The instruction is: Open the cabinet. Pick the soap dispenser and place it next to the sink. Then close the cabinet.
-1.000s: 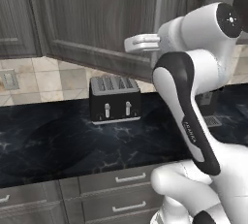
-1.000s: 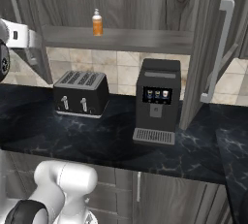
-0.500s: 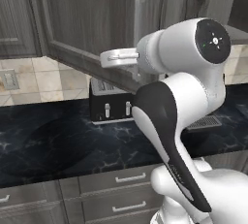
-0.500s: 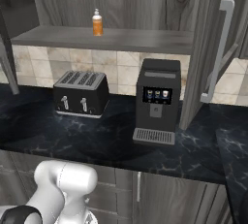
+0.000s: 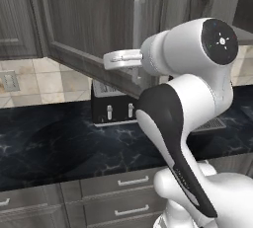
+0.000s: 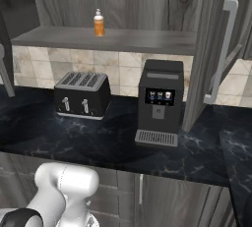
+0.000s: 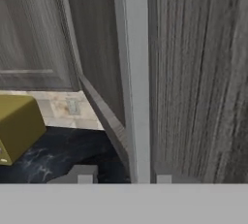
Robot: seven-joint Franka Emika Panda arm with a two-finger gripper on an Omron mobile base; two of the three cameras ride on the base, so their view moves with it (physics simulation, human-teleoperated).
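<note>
At the open cabinet, gripper fingers straddling the left door's handle, grip uncertain; soap dispenser on shelf

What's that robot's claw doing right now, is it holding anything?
The gripper: jaws slightly open, one on each side of the cabinet door handle, with a gap on one side, so not clamped on it.

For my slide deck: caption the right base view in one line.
Cabinet doors swung open, orange soap dispenser on the shelf above toaster and coffee machine.
</note>
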